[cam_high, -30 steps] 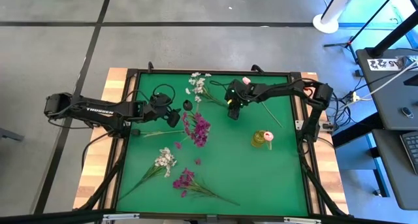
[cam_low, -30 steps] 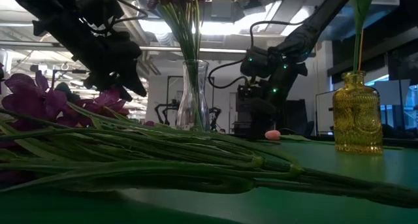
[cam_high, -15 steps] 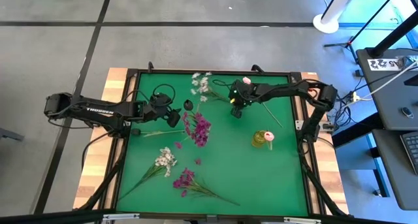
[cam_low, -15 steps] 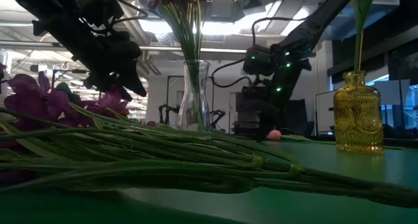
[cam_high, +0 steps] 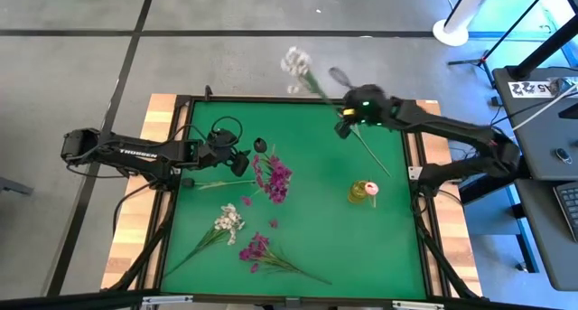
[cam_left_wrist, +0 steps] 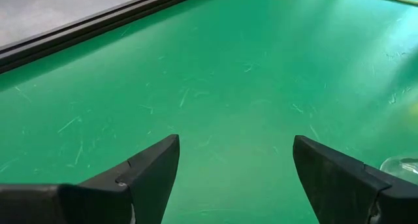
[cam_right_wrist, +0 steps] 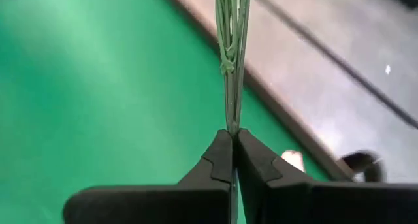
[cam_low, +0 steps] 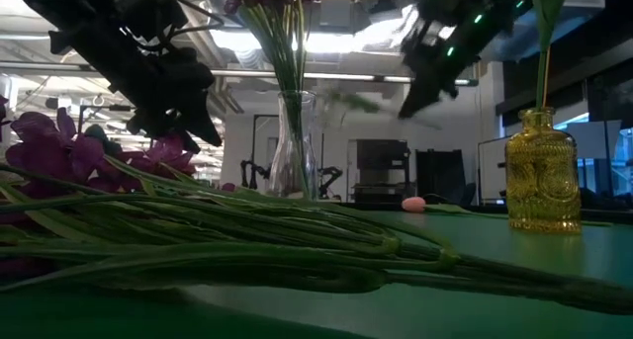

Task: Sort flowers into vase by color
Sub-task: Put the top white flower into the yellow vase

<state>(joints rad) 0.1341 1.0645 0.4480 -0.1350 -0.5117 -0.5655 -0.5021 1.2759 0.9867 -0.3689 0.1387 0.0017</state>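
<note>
Green table: right gripper now clamped on white spray, lifted off mat at table's far edge; left gripper spread, idle.

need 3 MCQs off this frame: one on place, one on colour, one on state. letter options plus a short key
1. Where is the white flower spray?
A. lying on the mat
B. lifted, its blossoms past the table's far edge
C. in the yellow vase

2. What colour is the bloom in the yellow vase?
A. pink
B. white
C. purple

3. How do the jaws of the right gripper stand?
A. wide open
B. shut on nothing
C. shut on the spray's green stems

Key:
1 B, the high view shows the blossoms beyond the green mat, stems running back to the gripper.
2 A, a pink bud tops the vase from above.
3 C, the right wrist view shows the stems pinched between closed jaws.
</note>
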